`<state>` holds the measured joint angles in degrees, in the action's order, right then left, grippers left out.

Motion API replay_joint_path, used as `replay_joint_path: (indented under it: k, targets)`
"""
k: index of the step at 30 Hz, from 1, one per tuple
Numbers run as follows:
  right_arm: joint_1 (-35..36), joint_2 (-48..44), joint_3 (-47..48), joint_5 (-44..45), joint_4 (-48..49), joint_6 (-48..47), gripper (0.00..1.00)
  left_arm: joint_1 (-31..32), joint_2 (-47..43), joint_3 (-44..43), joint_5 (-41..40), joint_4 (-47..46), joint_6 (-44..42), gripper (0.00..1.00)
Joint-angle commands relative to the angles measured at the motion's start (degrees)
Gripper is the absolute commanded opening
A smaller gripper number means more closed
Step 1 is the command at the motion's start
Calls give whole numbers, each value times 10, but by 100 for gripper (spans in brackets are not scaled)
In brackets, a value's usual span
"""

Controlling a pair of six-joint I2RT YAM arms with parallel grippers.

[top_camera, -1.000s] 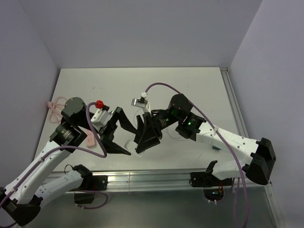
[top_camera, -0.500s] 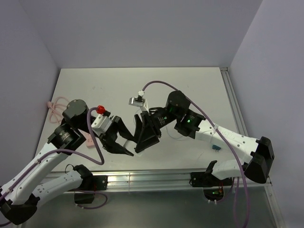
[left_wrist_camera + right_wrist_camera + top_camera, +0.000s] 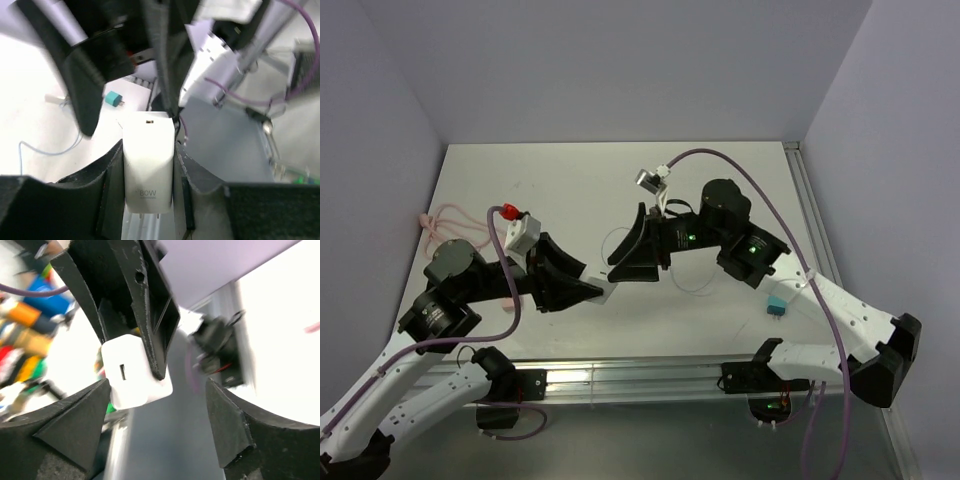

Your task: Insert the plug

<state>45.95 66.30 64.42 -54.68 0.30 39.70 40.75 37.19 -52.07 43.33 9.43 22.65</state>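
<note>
Left jaws pinched white charger (image 3: 148,160); right jaws spread either side of it. Likely handover step; next, right must fetch plug (image 3: 53,99), align to port.

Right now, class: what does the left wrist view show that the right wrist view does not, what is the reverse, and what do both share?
Only the left wrist view: the "80W" print and the prongs of the white charger, plus a small teal block and a thin pale wire lying on the table. Only the right wrist view: the charger's slotted end seen face-on, and a blur of orange, blue and yellow clutter at the left edge. Both: the charger clamped in the left jaws, with the right jaws open close by.
</note>
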Motion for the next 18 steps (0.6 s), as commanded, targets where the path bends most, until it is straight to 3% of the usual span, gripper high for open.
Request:
replay_joint_path:
  k: [1,5,7,9,18]
  targets:
    - [3,-43,-3,81,-48,-83,81,-3,-9,-27,-165,-51,81,1]
    - [3,-88,-65,105,44,-81,71,-3,-34,-5,-256,-84,161,1]
    - [4,-89,-72,105,65,-71,68,-3,-51,34,-275,-166,186,1]
    - [6,-82,-79,99,97,-60,67,-3,-63,57,-288,-214,213,1]
    - [19,-56,-82,139,202,-32,57,-3,-45,85,-290,-260,262,1]
